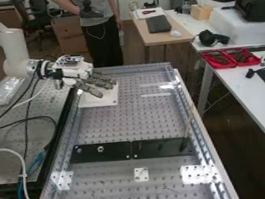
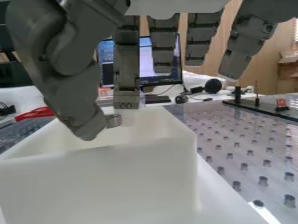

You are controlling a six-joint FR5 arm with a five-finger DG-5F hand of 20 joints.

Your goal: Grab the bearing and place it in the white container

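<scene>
My hand [image 1: 90,80] is at the far left of the perforated bench, above the white container [image 1: 108,99]. Seen from the wrist, the hand [image 2: 76,90] pinches the small metal bearing [image 2: 114,120] between the thumb and one finger, while the other fingers hang fairly straight. The bearing is held over the interior of the white container [image 2: 100,175], whose deep walls stand beneath the fingertips. Whether it touches a wall cannot be told.
A black plate [image 1: 161,147] lies across the bench, with a small ring [image 1: 100,149] on its left part and a thin rod [image 1: 187,128] standing at its right end. Red trays [image 1: 230,59] sit on the side table. Cables hang left of the bench.
</scene>
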